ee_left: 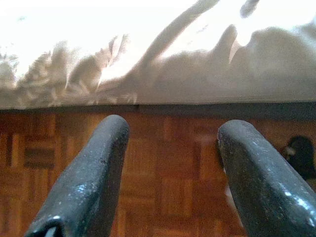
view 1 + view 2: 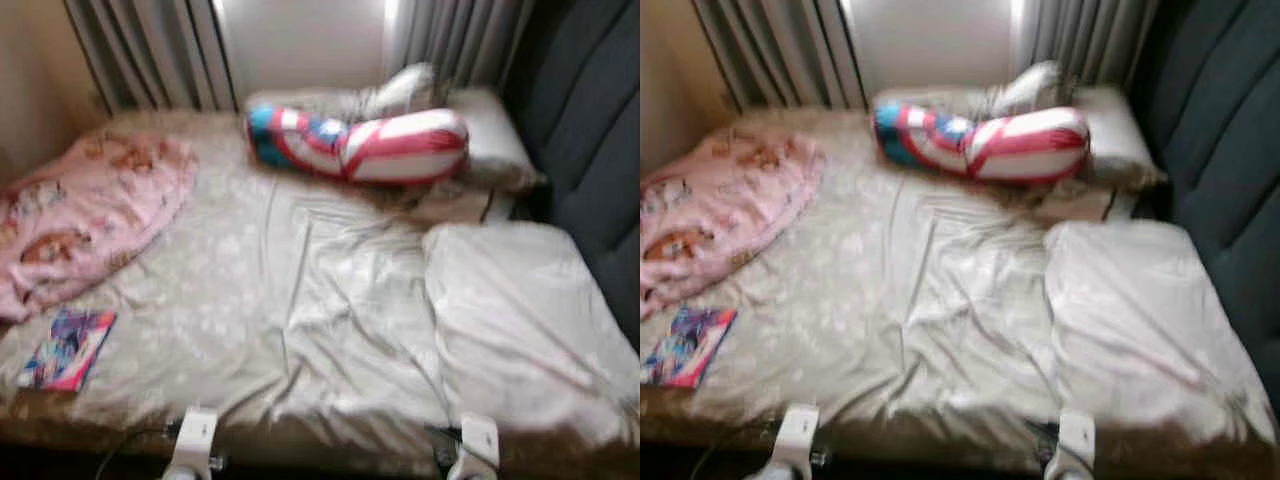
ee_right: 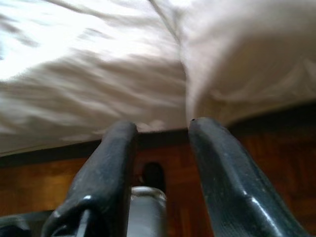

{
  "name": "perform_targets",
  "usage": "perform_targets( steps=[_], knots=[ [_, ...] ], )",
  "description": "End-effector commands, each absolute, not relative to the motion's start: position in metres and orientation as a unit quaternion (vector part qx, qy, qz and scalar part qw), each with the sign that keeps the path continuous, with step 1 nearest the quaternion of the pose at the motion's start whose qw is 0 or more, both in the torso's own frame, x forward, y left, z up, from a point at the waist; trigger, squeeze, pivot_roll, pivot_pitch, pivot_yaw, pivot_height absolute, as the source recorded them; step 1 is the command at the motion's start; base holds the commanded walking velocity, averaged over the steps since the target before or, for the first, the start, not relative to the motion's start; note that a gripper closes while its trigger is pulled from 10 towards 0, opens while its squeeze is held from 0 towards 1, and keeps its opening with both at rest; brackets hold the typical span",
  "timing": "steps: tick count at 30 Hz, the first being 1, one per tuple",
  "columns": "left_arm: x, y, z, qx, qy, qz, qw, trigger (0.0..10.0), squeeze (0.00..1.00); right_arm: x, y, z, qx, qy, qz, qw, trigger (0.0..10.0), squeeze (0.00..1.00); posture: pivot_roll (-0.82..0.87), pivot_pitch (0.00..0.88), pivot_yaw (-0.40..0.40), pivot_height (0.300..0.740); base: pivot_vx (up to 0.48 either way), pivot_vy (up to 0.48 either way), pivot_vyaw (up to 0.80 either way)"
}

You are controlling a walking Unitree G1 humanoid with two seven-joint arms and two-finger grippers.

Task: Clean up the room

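Overhead, the left eye view shows a bed (image 2: 300, 300) covered by a rumpled pale sheet. A pink blanket (image 2: 85, 215) lies bunched at the far left, and a colourful book (image 2: 68, 348) lies flat near the left edge, just nearer than the blanket. A red, white and blue cushion (image 2: 360, 145) lies at the far end, against a white pillow (image 2: 480, 135). A second pale pillow (image 2: 520, 320) lies at the near right. Grey curtains (image 2: 150, 50) hang behind the bed. A dark padded headboard (image 2: 590, 150) stands at the right.

Right eye view: the same scene; two white wrist parts show at the near edge of the bed.

Left wrist view: the left gripper (image 1: 170, 163) hangs over a wooden parquet floor (image 1: 168, 148) beside the edge of the bed, its fingers set wide and holding nothing.

Right wrist view: the right gripper (image 3: 160, 163) hangs over the floor at the near edge of the bed, its fingers parted by a narrower gap and holding nothing.
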State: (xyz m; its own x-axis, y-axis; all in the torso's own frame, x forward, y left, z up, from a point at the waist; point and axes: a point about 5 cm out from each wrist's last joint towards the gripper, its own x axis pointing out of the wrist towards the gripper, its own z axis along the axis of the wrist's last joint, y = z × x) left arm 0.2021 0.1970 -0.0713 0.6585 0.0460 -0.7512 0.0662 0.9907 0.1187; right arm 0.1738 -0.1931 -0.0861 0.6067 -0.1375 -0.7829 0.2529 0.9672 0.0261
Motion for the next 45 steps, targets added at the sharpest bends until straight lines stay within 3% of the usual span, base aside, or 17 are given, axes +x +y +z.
perform_targets(
  steps=[1,31,45],
  knots=[
    [0.1986,0.2049,-0.0723,0.078,0.423,-0.001,0.903,10.0,0.0,0.1768,-0.1862,-0.0857,0.074,0.428,-0.103,0.895,10.0,0.0,0.01,0.02,0.045,0.74,0.0,0.307,0.0],
    [0.197,0.2024,-0.0736,0.075,0.425,-0.003,0.902,10.0,0.0,0.1769,-0.1866,-0.0853,0.058,0.427,-0.092,0.898,10.0,0.0,-0.01,0.032,0.046,0.74,0.0,0.315,0.0],
    [0.1939,0.2021,-0.0751,0.07,0.426,0.0,0.902,10.0,0.0,0.1742,-0.1875,-0.0862,0.046,0.428,-0.082,0.899,10.0,0.0,-0.02,0.023,0.051,0.74,0.0,0.317,0.41]
  ],
)
